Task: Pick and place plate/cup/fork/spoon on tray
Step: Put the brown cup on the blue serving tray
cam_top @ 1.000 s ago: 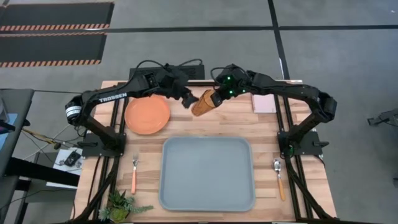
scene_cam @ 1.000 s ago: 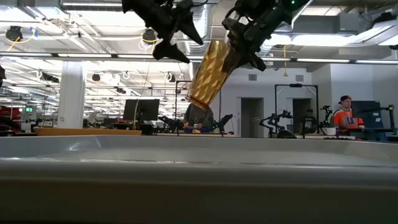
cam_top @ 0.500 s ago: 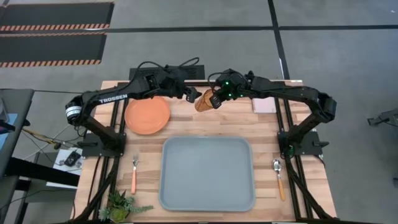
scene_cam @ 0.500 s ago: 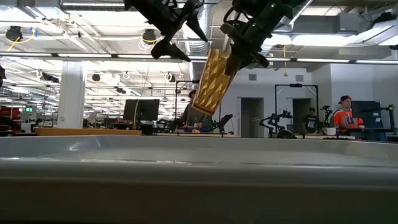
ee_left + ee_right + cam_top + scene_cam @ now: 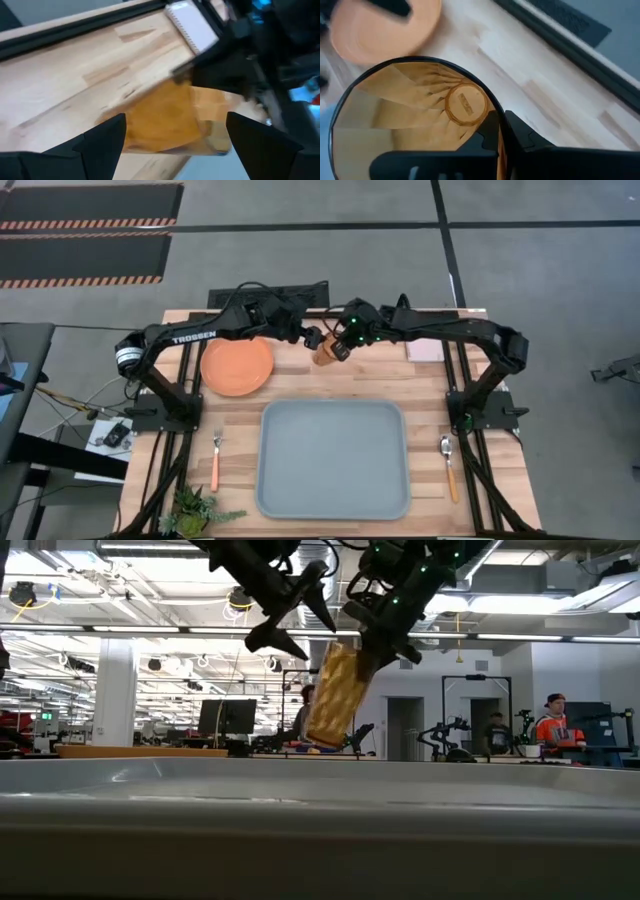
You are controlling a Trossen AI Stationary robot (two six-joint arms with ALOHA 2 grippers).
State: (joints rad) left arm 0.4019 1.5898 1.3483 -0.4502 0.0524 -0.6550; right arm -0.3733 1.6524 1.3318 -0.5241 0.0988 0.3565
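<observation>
Cup held aloft by its rim at the back of the table

The cup [image 5: 325, 349] is pinched at its rim by the right gripper [image 5: 340, 345], one finger inside the mouth and one outside, and is carried tilted above the bare wood behind the tray [image 5: 333, 460], beside the plate [image 5: 237, 365]. The left gripper [image 5: 312, 337] is spread wide just beside it, with nothing held. The ribbed translucent wall is judged light, rigid and somewhat slick, so a swing about the rim pinch is possible; a hold across the ribbed body would be steadier.
</observation>
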